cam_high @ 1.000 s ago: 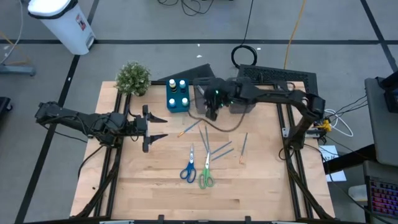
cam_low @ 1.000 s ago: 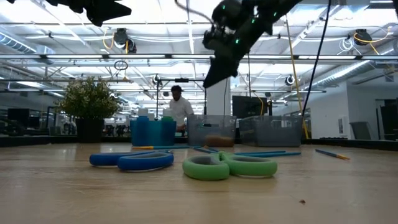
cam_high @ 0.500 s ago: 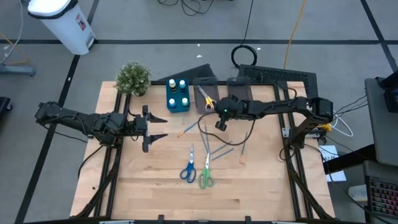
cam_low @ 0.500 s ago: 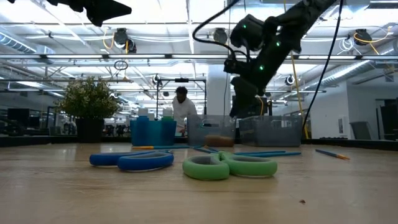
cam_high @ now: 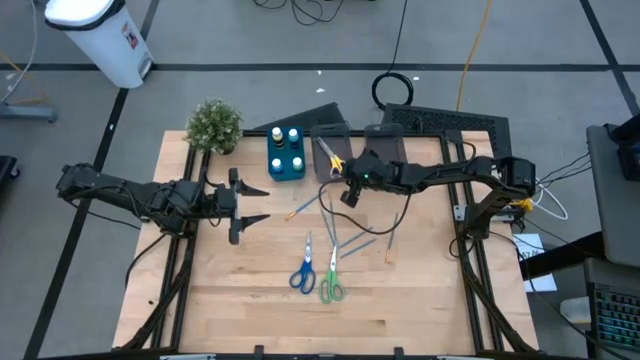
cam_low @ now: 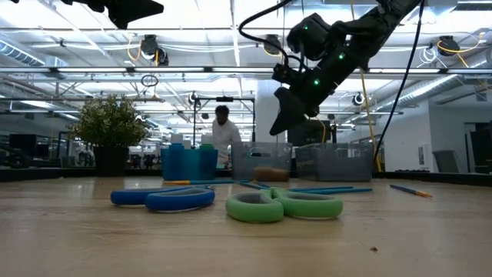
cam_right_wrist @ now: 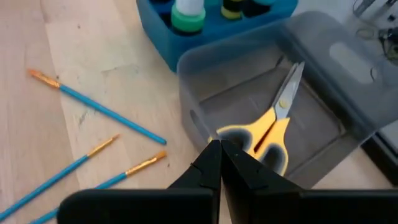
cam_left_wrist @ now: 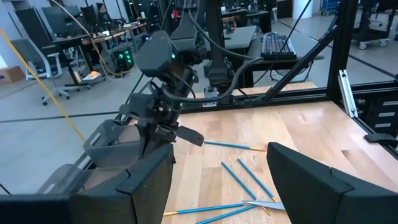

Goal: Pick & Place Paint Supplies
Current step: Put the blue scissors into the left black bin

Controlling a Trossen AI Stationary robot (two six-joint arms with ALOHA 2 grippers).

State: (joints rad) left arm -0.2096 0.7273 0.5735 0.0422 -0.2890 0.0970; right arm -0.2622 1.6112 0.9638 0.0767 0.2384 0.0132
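Observation:
My right gripper (cam_high: 347, 197) hovers shut above the table, just near of the grey bin (cam_high: 322, 172) in which yellow-handled scissors (cam_right_wrist: 268, 132) lie flat. The blue bin (cam_high: 287, 156) beside it holds bottles with white caps (cam_right_wrist: 187, 15). Blue-handled scissors (cam_high: 303, 271) and green-handled scissors (cam_high: 331, 283) lie flat on the table toward its near edge. Several thin blue brushes (cam_high: 354, 240) lie scattered between them and the bins. My left gripper (cam_high: 245, 205) waits open above the table's left side.
A second grey bin (cam_high: 388, 150) stands right of the first. A small potted plant (cam_high: 214, 125) sits at the far left corner. A loose cable (cam_high: 380, 203) droops under my right arm. Bare wood lies along the near edge (cam_high: 250, 320). A person (cam_low: 223, 135) stands in the room beyond.
My right gripper has drawn back from over the first grey bin toward the table's near edge and come lower, then shifted slightly left. The yellow-handled scissors, hidden under it a second ago, now show lying in that bin. My left arm has kept still.

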